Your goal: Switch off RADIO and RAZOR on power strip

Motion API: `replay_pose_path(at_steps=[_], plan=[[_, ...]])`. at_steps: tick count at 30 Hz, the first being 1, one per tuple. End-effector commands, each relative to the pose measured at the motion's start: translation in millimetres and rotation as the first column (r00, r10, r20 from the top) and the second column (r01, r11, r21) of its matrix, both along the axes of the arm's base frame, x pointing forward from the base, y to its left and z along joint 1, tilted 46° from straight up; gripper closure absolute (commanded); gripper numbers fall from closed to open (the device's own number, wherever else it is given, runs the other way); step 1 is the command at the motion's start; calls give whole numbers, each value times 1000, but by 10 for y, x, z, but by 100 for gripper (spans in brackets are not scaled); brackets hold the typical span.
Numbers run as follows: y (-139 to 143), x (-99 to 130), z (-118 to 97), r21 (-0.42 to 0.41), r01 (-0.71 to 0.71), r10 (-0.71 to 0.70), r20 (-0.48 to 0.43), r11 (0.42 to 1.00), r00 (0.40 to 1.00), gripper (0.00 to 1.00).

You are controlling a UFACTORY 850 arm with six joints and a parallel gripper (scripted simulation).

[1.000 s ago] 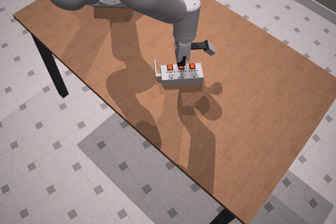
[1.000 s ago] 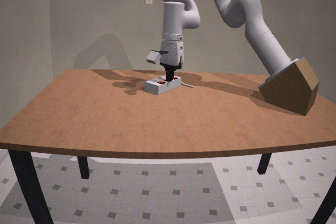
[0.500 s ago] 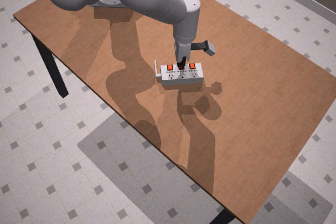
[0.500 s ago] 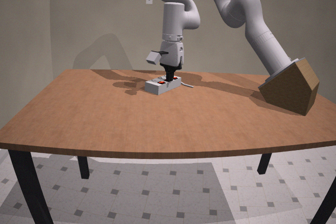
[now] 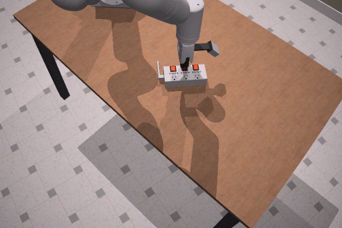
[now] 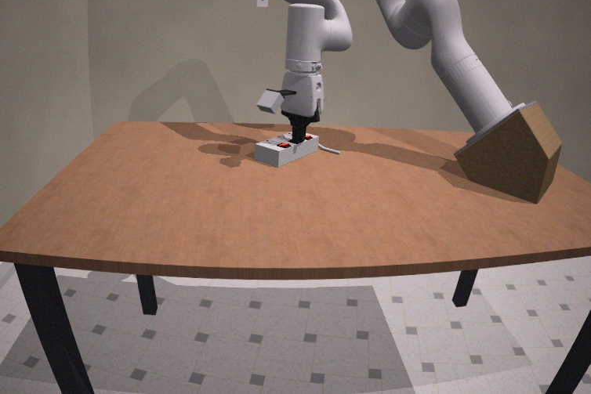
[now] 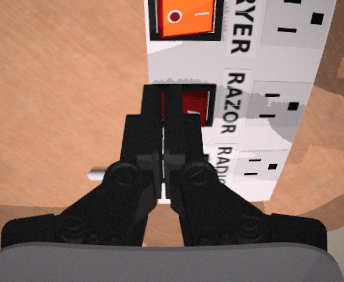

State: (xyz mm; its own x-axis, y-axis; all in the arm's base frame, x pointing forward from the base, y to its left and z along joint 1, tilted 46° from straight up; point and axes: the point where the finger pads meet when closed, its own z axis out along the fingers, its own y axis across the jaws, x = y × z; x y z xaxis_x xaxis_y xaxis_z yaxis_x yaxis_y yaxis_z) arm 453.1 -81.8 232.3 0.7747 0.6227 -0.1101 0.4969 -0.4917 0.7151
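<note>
The white power strip (image 5: 185, 83) (image 6: 266, 154) (image 7: 184, 62) lies flat on the table, its switches facing up. The RAZOR switch (image 5: 184, 69) (image 7: 199, 101) shows dark red and unlit. My gripper (image 5: 184, 65) (image 6: 298, 140) (image 7: 163, 109) is shut and empty, pointing down, with its fingertips at the RAZOR switch's circle-marked end and hiding that end. The DRYER switch (image 5: 195, 67) (image 6: 283, 145) (image 7: 189, 15) is lit orange. The RADIO switch (image 5: 173, 68) (image 6: 308, 137) is also lit orange; the gripper hides it in the wrist view.
A pale cord (image 5: 158, 69) (image 6: 329, 149) (image 7: 96, 174) comes out of the strip's RADIO end. The outlets lie along the strip's side away from the arm base. The arm's base block (image 6: 508, 162) stands on the wooden table (image 5: 256, 96) (image 6: 197, 216).
</note>
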Motion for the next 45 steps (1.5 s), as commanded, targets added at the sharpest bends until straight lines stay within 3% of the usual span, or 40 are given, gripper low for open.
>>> replay_pose_path(at_steps=[1, 15, 39, 45], plan=[[42, -24, 54, 0, 0, 0, 1, 1000, 1000, 100], [224, -141, 260, 0, 0, 0, 1, 1000, 1000, 100], [230, -152, 272, 0, 0, 0, 1, 1000, 1000, 100], [46, -526, 404, 0, 0, 0, 2, 1000, 1000, 100]])
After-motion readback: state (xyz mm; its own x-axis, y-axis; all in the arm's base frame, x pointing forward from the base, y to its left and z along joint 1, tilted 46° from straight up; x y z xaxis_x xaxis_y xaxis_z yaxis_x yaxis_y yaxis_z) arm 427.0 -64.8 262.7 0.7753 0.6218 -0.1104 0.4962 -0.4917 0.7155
